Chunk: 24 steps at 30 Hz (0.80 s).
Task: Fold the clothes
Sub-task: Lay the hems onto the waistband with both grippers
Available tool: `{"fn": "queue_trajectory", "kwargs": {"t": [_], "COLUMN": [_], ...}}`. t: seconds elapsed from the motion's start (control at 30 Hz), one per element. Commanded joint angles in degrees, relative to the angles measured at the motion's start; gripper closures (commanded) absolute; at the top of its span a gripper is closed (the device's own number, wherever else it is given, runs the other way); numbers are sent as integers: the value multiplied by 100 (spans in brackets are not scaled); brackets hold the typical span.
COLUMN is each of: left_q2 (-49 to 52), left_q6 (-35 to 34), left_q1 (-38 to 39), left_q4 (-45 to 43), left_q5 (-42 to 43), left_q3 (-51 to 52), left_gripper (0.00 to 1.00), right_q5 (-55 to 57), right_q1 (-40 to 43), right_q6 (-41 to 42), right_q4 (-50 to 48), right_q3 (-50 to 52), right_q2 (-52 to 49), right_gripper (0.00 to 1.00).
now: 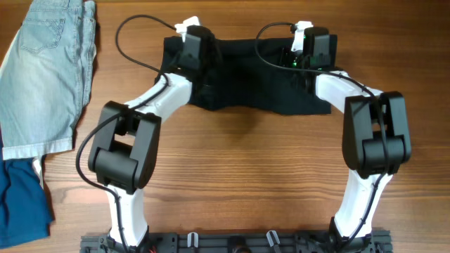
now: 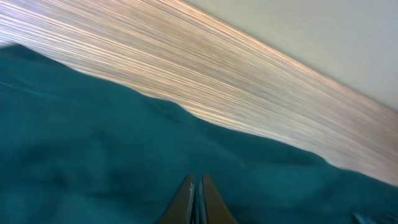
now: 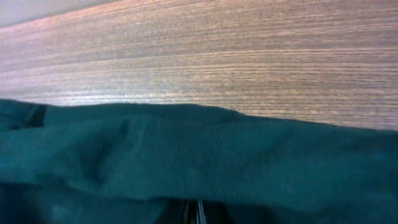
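Note:
The black shorts (image 1: 246, 88) lie spread in a wide band at the far middle of the table. My left gripper (image 1: 191, 48) is over their far left part and my right gripper (image 1: 309, 49) is over their far right part. In the left wrist view the fingers (image 2: 196, 182) are pressed together above the cloth (image 2: 93, 137). In the right wrist view a fold of the cloth (image 3: 186, 155) lies over the closed fingertips (image 3: 194, 206) and hides most of them. The waistband lining and the button are not visible.
Light-blue denim shorts (image 1: 46, 70) lie at the far left, with a dark blue garment (image 1: 21, 200) below them at the left edge. Bare wooden table (image 1: 246, 161) stretches in front of the black shorts. The table's far edge (image 2: 292, 59) runs just beyond the shorts.

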State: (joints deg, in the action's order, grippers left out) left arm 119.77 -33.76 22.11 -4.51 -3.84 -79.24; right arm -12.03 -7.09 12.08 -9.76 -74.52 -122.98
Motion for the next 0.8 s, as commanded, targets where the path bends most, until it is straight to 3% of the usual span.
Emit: {"fn": "queue_trajectory", "kwargs": {"t": [0.0,0.27,0.43,0.6,0.77], "left_q2": [188,304,846,1368,1486], "left_q6": [-146,-96,-70,527,931], "left_q1": [334,667,669,627,356], "left_q4": [-214,-181,-918,-2105,-2459], "left_q5": [232,164,173,157,-330], "left_q3": [-59,-59,-59,-61,-61], "left_gripper": [96,96,96,96,96], "right_q5": [-109,212,210,210,210], "right_q1": [-24,4,4,4,4], "right_q6": [162,538,614,614,612], "right_q4": [-529,-1403,-1384,-1353,-1290], "right_q3": [-79,-79,-81,-81,-81], "right_q2": [-420,-879,-881,-881,-879], "right_gripper": [96,96,96,96,96]}}
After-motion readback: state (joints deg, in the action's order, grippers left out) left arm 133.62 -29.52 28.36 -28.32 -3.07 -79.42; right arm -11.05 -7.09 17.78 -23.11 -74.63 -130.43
